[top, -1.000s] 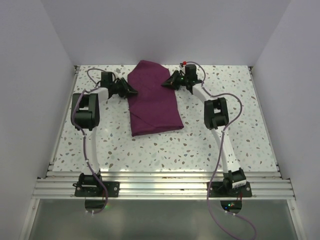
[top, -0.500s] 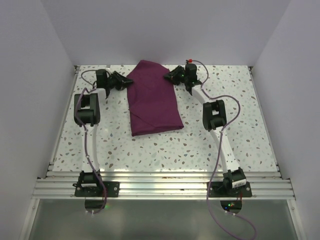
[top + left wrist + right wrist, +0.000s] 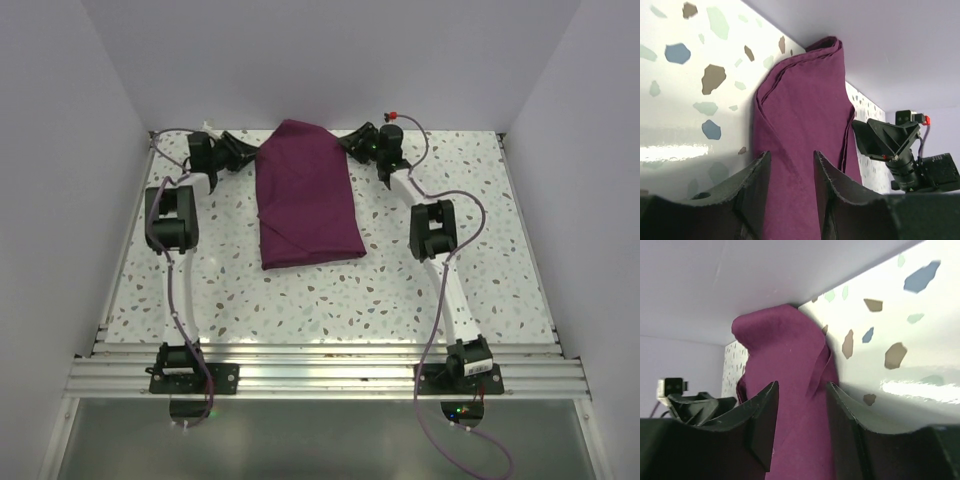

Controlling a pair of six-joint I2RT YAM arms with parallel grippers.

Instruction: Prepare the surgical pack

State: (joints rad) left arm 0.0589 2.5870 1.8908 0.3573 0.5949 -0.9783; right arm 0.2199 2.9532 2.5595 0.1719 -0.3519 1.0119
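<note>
- The left gripper [image 3: 243,153] and the right gripper [image 3: 355,142] have both drawn back from the surgical pack [image 3: 305,200] since a second ago. They now sit further out and closer to the far wall.
- Left gripper: its jaws have widened to a moderate gap with nothing between them. In the left wrist view the cloth [image 3: 805,115] lies beyond the fingers [image 3: 752,190].
- Right gripper: its jaws have parted too and hold nothing. The cloth [image 3: 785,355] shows past the fingers [image 3: 760,425].
- The pack has stayed a folded maroon bundle lying lengthwise at the far middle of the table [image 3: 400,290]. Its far end is against the back wall [image 3: 320,60], between the two grippers.
- The table is white speckled terrazzo, with an aluminium rail [image 3: 320,375] along its near edge.
- Plain pale lilac walls close in the left, right and far sides.
</note>
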